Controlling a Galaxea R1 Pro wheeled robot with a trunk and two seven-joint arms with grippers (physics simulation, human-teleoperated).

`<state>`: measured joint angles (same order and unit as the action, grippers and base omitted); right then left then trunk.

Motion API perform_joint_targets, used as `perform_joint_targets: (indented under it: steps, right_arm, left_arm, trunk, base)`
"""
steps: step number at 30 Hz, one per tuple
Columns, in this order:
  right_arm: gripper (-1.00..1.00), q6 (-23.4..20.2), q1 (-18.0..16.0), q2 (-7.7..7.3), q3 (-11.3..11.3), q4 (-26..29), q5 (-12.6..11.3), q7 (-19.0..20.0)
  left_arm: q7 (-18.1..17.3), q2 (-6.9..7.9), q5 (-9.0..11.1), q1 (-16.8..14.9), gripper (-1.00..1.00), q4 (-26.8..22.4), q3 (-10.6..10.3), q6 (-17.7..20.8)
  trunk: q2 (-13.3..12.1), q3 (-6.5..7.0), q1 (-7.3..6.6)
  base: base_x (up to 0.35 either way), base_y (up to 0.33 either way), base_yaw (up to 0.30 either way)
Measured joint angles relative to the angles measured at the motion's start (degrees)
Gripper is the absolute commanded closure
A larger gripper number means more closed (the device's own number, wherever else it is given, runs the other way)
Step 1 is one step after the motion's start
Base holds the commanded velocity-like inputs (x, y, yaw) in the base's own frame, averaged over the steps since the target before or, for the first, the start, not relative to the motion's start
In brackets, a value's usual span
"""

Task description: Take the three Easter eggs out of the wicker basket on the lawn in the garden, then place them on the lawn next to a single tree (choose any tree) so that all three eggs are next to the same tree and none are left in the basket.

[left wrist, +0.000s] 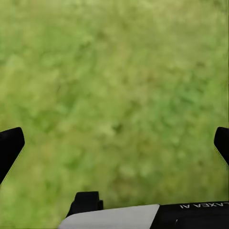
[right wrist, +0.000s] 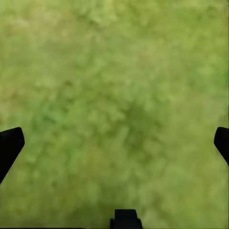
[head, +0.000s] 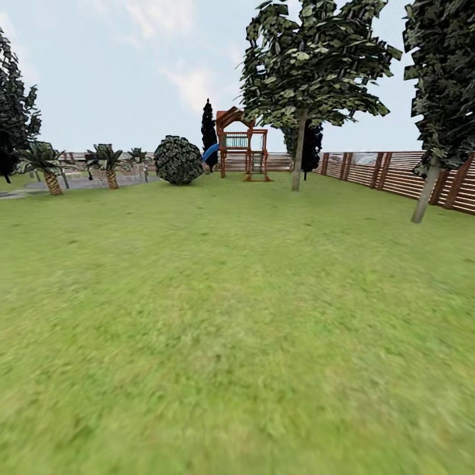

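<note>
From the head camera the robot is looking out over the lawn [head: 224, 316], and nothing of the basket or the eggs is appearing here. My judgement is that this is a travelling or searching step: the basket has to be found before any egg can be lifted. The landmark to steer by is the tree [head: 298, 155] with the pale straight trunk, standing far across the grass. Just left of the tree is a wooden play frame [head: 241, 145] with a blue slide, and further left a round bush [head: 178, 160] and some small palms [head: 43, 165]. To the right of the tree a slatted fence [head: 389, 173] is running toward a second pale-trunked tree [head: 427, 188].

In the left wrist camera the left gripper [left wrist: 114, 145] is hanging over bare grass, fingers [left wrist: 9, 148] spread wide with nothing between them.

In the right wrist camera the right gripper [right wrist: 114, 145] is doing the same — fingers [right wrist: 9, 147] wide apart, only grass beneath.

The next move calls for turning the base or head until the basket comes into sight. Where it lies relative to the fingers I cannot tell.
</note>
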<state>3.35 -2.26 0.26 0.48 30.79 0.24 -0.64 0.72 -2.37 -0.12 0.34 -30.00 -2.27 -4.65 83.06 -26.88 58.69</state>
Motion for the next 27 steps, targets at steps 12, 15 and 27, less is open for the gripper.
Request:
perform_joint_targets:
  steps: [12, 15, 27]
  right_arm:
    - [-1.0, 0.0, 0.0, 0.0, 0.0, 0.0, -0.1, 0.2]
    - [-1.0, 0.0, 0.0, 0.0, 0.0, 0.0, -0.3, 0.3]
    - [-1.0, 0.0, 0.0, 0.0, 0.0, 0.0, -0.3, 0.3]
  left_arm:
    - [0.0, -0.02, 0.0, 0.0, -1.0, 0.0, 0.0, 0.0]
    - [0.0, -0.02, 0.0, 0.0, -1.0, 0.0, -0.1, 0.0]
    - [0.0, -0.02, 0.0, 0.0, -1.0, 0.0, -0.1, 0.0]
  trunk:
    - [0.0, 0.0, 0.0]
    - [0.0, 0.0, 0.0]
    - [0.0, 0.0, 0.0]
  base:
    - [0.335, 0.0, 0.0]
    - [0.335, 0.0, 0.061]
    - [0.335, 0.0, 0.097]
